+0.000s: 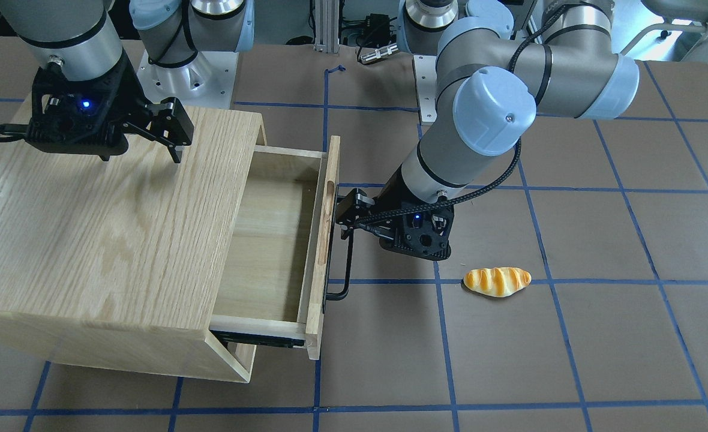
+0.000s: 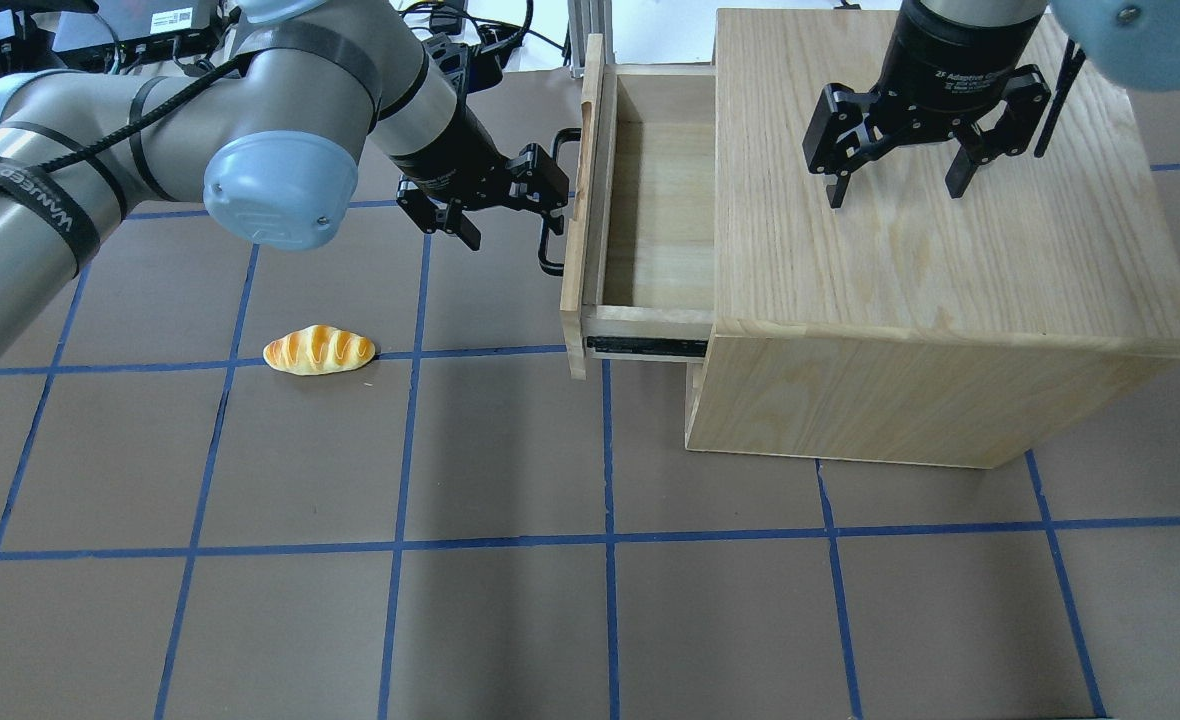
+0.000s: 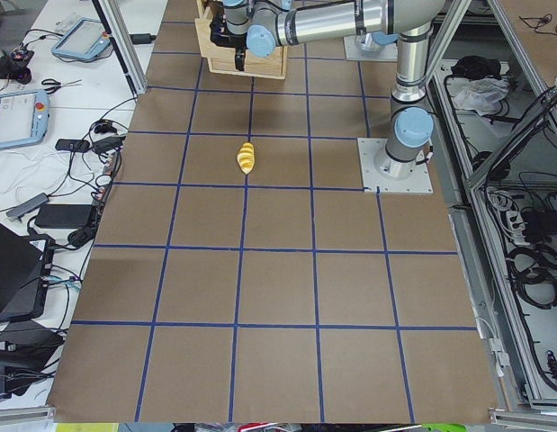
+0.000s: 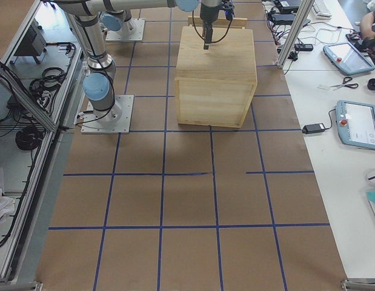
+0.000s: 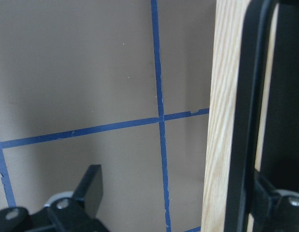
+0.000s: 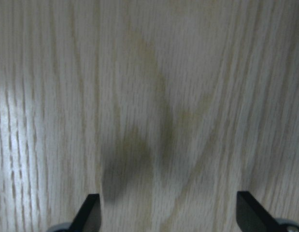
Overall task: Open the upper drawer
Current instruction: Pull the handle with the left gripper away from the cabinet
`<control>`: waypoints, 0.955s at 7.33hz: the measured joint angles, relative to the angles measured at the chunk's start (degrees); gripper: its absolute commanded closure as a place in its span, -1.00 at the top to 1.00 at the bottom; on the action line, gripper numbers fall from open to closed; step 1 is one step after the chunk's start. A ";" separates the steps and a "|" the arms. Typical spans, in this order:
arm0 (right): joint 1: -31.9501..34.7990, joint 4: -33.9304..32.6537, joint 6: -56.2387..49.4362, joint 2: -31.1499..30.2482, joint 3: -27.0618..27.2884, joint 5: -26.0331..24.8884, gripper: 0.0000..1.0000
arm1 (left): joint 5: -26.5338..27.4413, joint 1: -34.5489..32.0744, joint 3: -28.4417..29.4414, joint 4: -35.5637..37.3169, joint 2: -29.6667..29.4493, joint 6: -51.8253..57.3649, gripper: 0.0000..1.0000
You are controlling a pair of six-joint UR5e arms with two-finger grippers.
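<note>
The upper drawer (image 2: 650,200) is a light oak box, pulled partly out of the oak cabinet (image 2: 930,230), and its inside is bare. Its front panel (image 1: 325,240) carries a long black bar handle (image 1: 346,264). My left gripper (image 2: 515,215) is at that handle with its jaws spread. In the left wrist view the handle (image 5: 246,121) runs between the fingers, close against the right finger (image 5: 279,203). My right gripper (image 2: 895,185) hangs open just above the cabinet top (image 6: 149,96) and holds nothing.
A yellow bread roll (image 2: 318,350) lies on the brown mat to the left of the drawer; it also shows in the front-facing view (image 1: 497,281). Blue tape lines grid the table. The cabinet (image 4: 216,66) fills the far right of the table.
</note>
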 measured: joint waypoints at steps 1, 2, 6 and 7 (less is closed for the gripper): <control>-0.04 0.00 0.02 0.00 0.00 0.00 1.00 | -0.05 0.90 -0.01 -0.73 0.10 0.18 1.00; -0.05 0.00 0.01 0.00 0.00 0.00 1.00 | -0.05 1.64 -0.01 -1.48 0.21 0.49 1.00; -0.02 0.00 0.01 0.00 0.00 0.00 1.00 | 1.49 3.67 0.04 -3.56 0.80 2.01 1.00; -0.01 0.00 0.00 0.00 0.00 0.00 1.00 | 2.00 3.90 0.03 -3.85 0.91 2.19 1.00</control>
